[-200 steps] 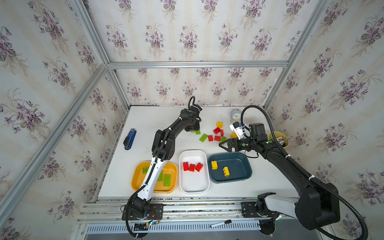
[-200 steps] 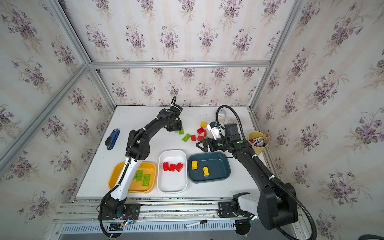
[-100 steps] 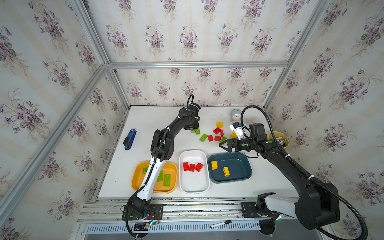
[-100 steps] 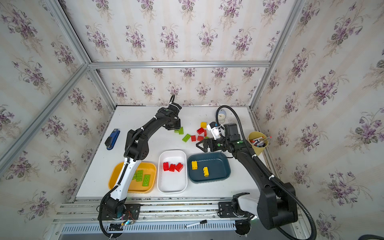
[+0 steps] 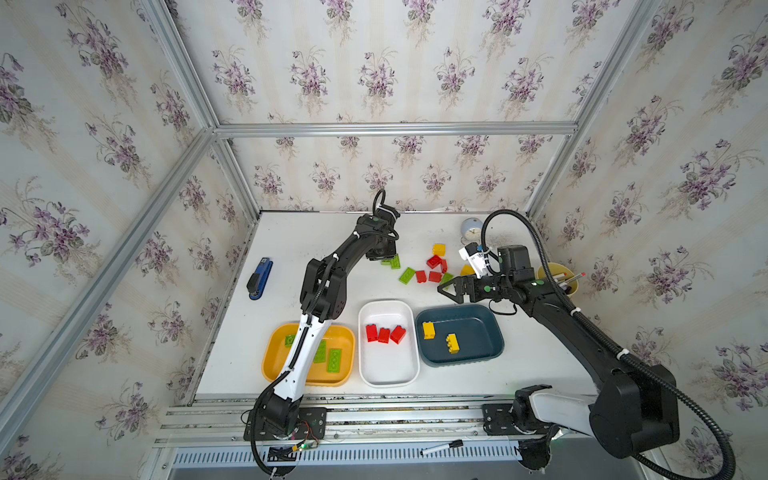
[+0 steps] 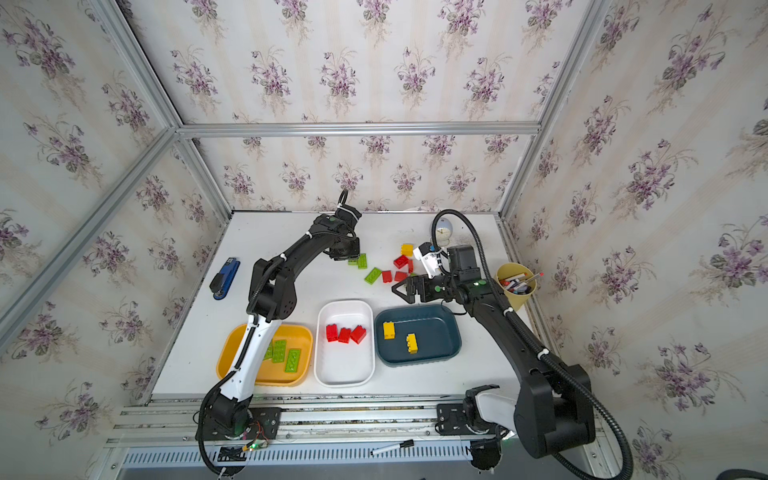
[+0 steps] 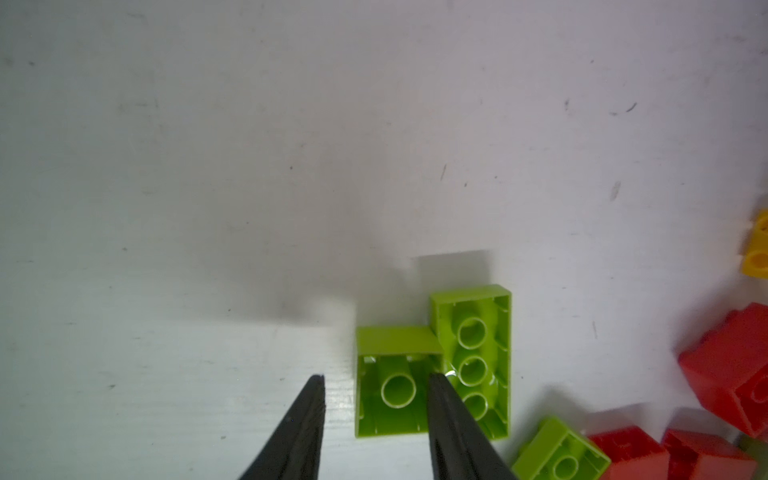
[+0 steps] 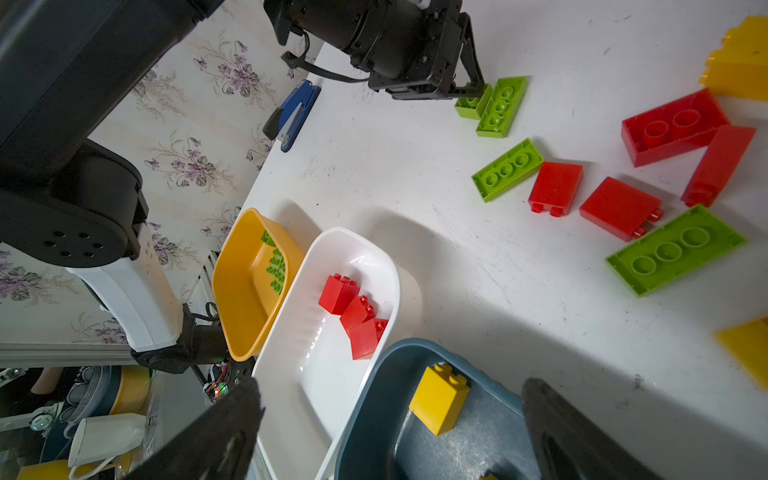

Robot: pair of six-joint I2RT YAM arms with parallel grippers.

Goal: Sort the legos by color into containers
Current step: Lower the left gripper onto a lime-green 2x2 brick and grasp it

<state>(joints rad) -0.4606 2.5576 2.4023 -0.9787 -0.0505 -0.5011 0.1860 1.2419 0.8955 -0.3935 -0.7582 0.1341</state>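
My left gripper (image 7: 374, 380) is open by a narrow gap around a small upturned lime green lego (image 7: 395, 390) on the table. One finger sits between it and an oblong green lego (image 7: 473, 357); the other finger stands just clear. In both top views this left gripper (image 5: 384, 259) (image 6: 351, 259) is at the far middle. More loose red, green and yellow legos (image 5: 434, 270) lie beside it. My right gripper (image 5: 451, 291) (image 8: 390, 399) hangs wide open and empty over the dark teal container (image 5: 478, 332), which holds two yellow legos. The white container (image 5: 388, 378) holds three red ones. The orange-yellow container (image 5: 347, 336) holds green ones.
A blue stapler (image 5: 259, 278) lies at the left of the table. A pale-yellow cup with pens (image 5: 557, 278) stands at the right edge. A small round object (image 5: 471, 228) sits near the back wall. A marker (image 5: 442, 448) lies on the front rail.
The left gripper has shifted only slightly over the green legos. The right arm has not moved.
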